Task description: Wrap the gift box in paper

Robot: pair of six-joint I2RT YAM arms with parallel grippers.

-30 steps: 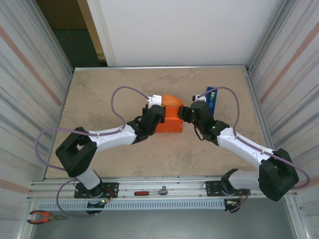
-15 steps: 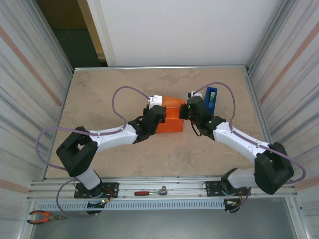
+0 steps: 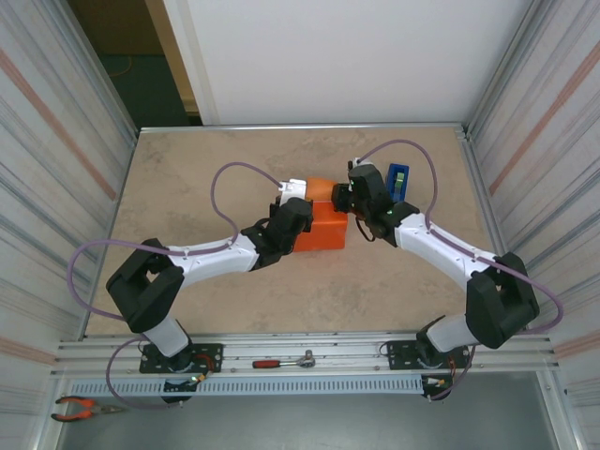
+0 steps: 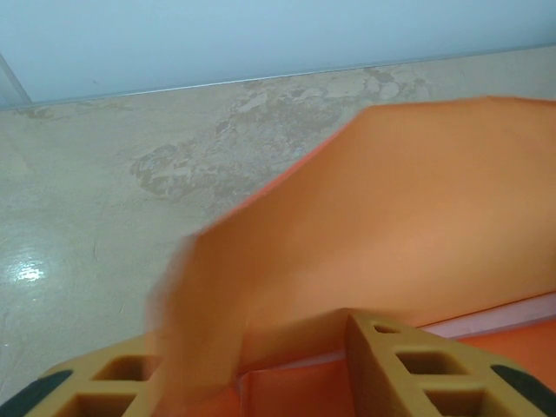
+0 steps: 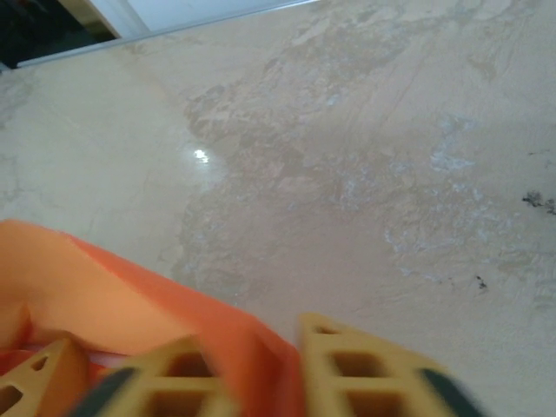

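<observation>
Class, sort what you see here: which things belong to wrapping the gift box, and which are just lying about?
For the job:
orange paper
gift box, pink edge under the paper

Lying about:
blue object, purpose unclear
red-handled tool
orange-handled pliers

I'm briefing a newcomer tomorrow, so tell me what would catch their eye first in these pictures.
The bright orange paper, folded into a block at the middle of the beige table, grabs the eye first. Both arms reach to it: the left gripper at its far left corner, the right gripper shut on a raised fold at its far right. A small blue object stands just right of the right gripper.
</observation>
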